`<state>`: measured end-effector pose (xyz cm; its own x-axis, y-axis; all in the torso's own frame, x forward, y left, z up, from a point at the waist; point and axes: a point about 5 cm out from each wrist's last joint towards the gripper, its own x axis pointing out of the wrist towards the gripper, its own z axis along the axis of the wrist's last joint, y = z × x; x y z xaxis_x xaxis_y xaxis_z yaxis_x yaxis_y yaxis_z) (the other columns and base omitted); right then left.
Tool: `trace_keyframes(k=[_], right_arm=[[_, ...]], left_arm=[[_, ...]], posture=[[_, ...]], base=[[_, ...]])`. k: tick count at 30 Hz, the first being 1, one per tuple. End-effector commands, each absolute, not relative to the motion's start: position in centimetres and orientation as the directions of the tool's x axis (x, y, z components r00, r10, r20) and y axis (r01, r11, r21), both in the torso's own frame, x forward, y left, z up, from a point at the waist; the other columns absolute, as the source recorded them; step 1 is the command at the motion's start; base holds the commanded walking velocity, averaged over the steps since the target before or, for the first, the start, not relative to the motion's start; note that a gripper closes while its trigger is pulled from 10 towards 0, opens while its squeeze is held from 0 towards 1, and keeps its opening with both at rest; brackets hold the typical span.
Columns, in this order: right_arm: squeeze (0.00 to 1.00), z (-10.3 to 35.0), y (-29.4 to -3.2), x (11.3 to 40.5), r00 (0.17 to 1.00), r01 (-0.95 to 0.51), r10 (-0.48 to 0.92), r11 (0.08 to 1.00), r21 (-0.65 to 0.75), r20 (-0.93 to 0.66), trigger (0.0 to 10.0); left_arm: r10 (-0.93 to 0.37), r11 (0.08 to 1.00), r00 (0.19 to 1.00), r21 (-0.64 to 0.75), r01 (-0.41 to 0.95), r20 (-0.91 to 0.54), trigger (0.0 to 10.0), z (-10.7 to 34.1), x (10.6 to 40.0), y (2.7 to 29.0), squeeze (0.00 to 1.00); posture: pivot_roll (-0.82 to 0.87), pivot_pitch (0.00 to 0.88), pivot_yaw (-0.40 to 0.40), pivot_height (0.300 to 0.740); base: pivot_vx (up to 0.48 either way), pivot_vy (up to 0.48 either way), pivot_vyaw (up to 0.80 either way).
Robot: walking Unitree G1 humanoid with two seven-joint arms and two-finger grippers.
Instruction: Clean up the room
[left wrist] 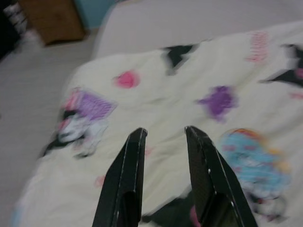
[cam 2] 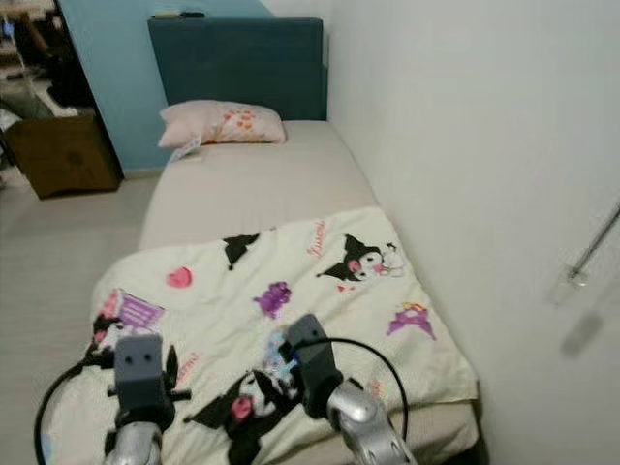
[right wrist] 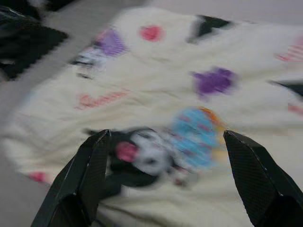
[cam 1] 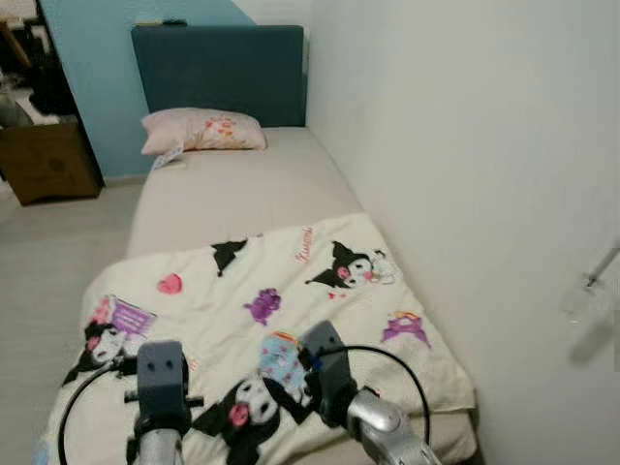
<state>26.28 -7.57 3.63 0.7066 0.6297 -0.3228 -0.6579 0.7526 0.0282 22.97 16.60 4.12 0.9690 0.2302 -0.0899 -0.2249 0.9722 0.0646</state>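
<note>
We're standing at the foot of the bed (cam 1: 242, 184), both arms raised over the blanket (cam 1: 291, 291), which covers the near half of the mattress while the far half lies bare up to the pillow (cam 1: 203, 131) by the headboard (cam 1: 223, 68). The blanket lies directly ahead of and below both end effectors, running lengthwise away from us along the bed. Our left end effector (left wrist: 164, 137) has its fingers a narrow gap apart, holding nothing, aimed at the cloth near the pink heart. Our right end effector (right wrist: 170, 156) is spread wide, empty too, hovering over the colourful cartoon print near the middle. By our reckoning the right one sits nearer the blanket's centre, the left nearer its floor-side edge.
</note>
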Motion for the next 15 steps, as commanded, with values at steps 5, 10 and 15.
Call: trace_keyframes(k=[5, 10, 15], right_arm=[[0.0, 4.03, -6.8, 26.32, 0.699, -0.671, 0.649, 0.741, 0.037, -0.3, 10.0], [0.0, 4.08, -6.67, 26.36, 0.694, -0.678, 0.655, 0.735, 0.035, -0.299, 10.0], [0.0, 4.14, -6.57, 26.43, 0.692, -0.681, 0.658, 0.731, 0.034, -0.297, 10.0]], left_arm=[[0.285, 0.958, 0.956, 0.067, -0.28, -0.074, 10.0, 4.25, 22.43, 17.83, 0.0], [0.294, 0.955, 0.954, 0.064, -0.291, -0.059, 10.0, 4.43, 22.25, 17.9, 0.0], [0.298, 0.954, 0.953, 0.063, -0.295, -0.048, 10.0, 4.47, 22.12, 17.93, 0.0]], posture=[[-0.03, 0.0, -0.019, 0.74], [-0.03, 0.0, -0.023, 0.74], [-0.03, 0.0, -0.022, 0.74]], base=[[0.0, 0.0, 0.0], [0.0, 0.384, 0.0], [0.0, 0.0, 0.0]])
